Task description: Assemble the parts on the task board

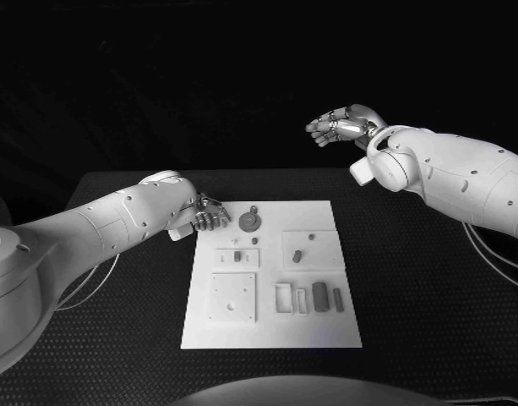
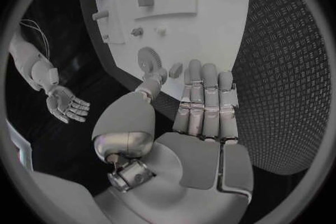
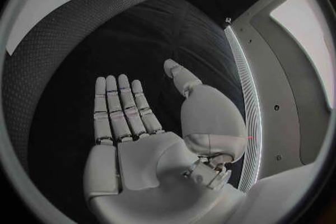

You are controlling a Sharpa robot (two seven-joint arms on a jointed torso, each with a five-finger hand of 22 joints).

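Black table carries white task board at centre. Left hand sits at board's far left corner, fingers partly curled, close together, holding nothing, tips just beside round part. Right hand hangs well beyond board, flat, empty. Small parts stand near board's right edge.

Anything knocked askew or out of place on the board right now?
Nothing stands out. The task board lies square on the table, its parts sit orderly, the left hand hovers at its far-left corner, and the right hand is raised clear, holding nothing.
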